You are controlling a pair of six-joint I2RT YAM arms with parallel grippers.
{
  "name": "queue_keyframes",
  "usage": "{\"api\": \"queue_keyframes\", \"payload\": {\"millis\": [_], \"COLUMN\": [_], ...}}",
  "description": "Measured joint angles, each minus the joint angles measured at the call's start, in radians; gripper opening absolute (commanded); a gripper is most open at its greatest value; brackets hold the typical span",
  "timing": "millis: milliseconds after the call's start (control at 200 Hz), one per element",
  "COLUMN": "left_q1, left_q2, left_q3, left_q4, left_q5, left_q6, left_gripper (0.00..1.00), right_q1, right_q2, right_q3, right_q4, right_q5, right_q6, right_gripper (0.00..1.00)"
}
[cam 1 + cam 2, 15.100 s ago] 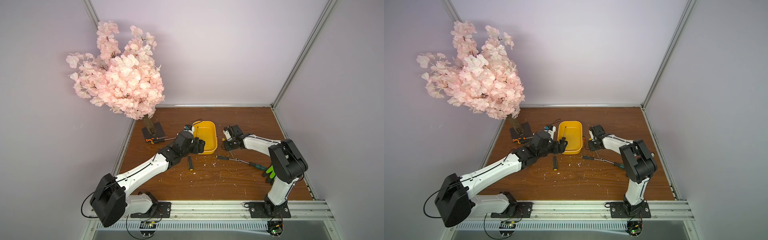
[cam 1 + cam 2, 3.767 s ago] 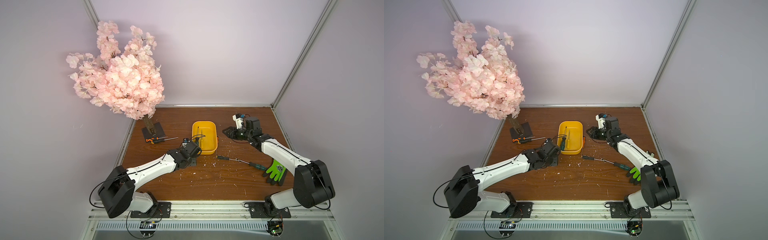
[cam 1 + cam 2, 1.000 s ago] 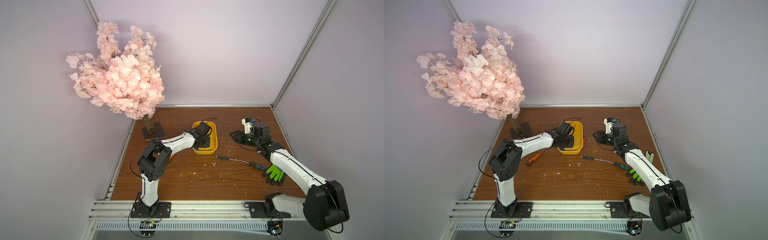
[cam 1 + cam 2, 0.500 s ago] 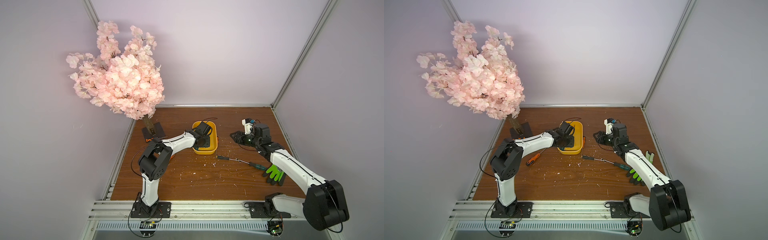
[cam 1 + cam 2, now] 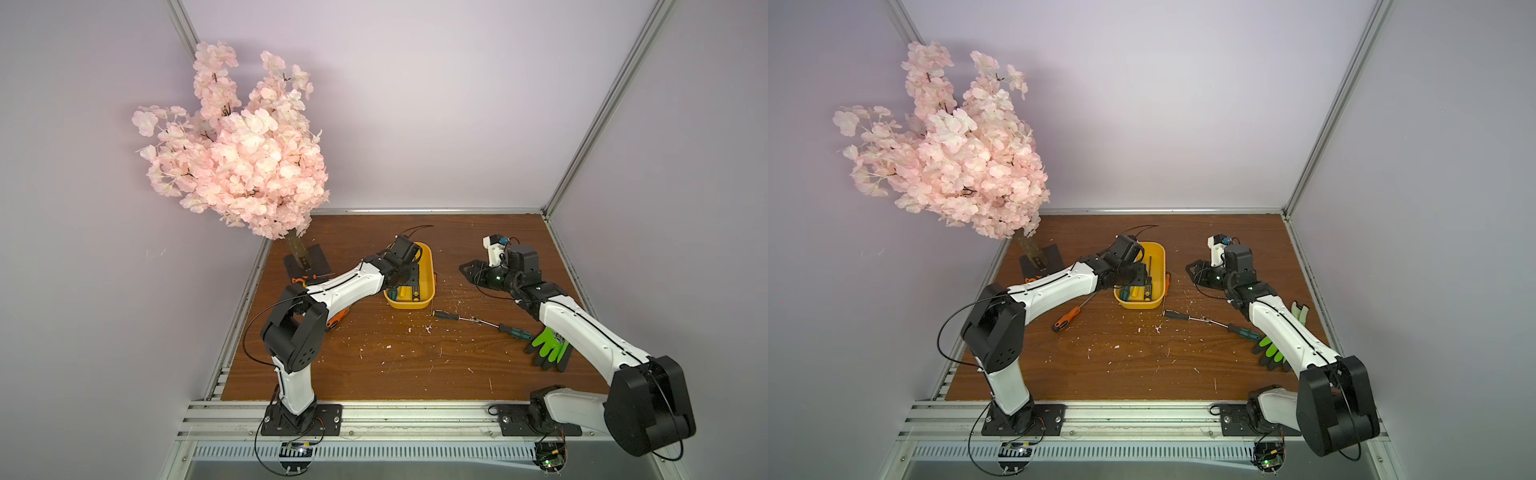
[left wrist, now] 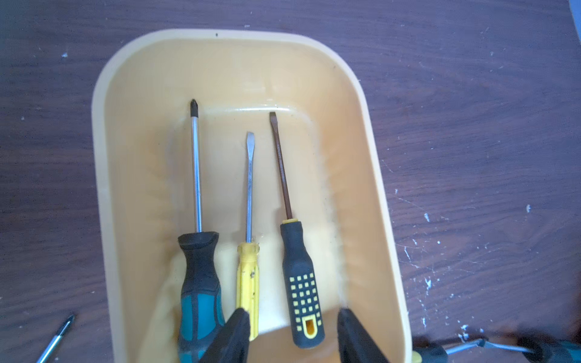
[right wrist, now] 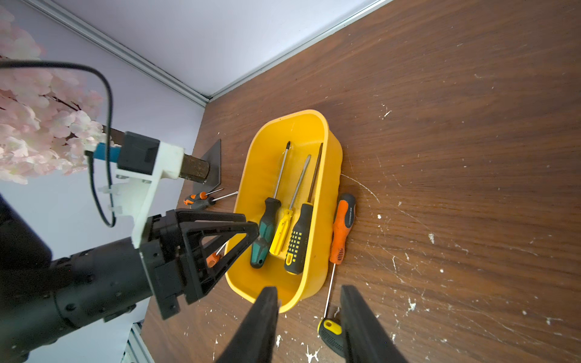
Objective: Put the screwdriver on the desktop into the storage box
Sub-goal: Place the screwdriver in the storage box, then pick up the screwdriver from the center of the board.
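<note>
The left jaws stand spread and empty over the storage box [image 6: 135,188]. The black-and-yellow screwdriver [image 6: 301,283] lies inside it, its handle between them. The right jaws, parted and empty, have the box just ahead.

In a top view the left arm [image 5: 353,284] is covering much of the storage box [image 5: 429,266], so the screwdrivers inside are showing only as small coloured handle ends. The same arm is hiding most of an orange-handled screwdriver [image 5: 337,318] on the desktop [image 5: 395,365]. The right arm [image 5: 582,328] is passing in front of a green glove [image 5: 548,345], hiding part of it. In the left wrist view the picture's edge is cutting off the box's near end and the butt of the teal-handled screwdriver [image 6: 201,301]. There a blurred fingertip [image 6: 232,336] of the left gripper [image 6: 292,317] is masking the end of the yellow-handled screwdriver [image 6: 248,283].
</note>
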Motion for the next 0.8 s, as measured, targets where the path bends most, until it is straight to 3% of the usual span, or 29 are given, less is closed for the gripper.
{"api": "queue_keyframes", "payload": {"millis": [230,801], "left_q1": [0.000,0.027], "left_q2": [-0.082,-0.334], "left_q3": [-0.027,-0.269], "left_q4": [0.003,0.005], "left_q5": [-0.013,-0.088], "left_q6": [0.006,-0.008], "left_gripper": [0.53,0.59], "right_q1": [0.000,0.000], "right_q2": [0.000,0.000], "right_q3": [0.000,-0.002], "right_q4": [0.000,0.010], "right_q5": [0.000,-0.025], "right_q6": [-0.003,0.003], "right_gripper": [0.40,0.40]}}
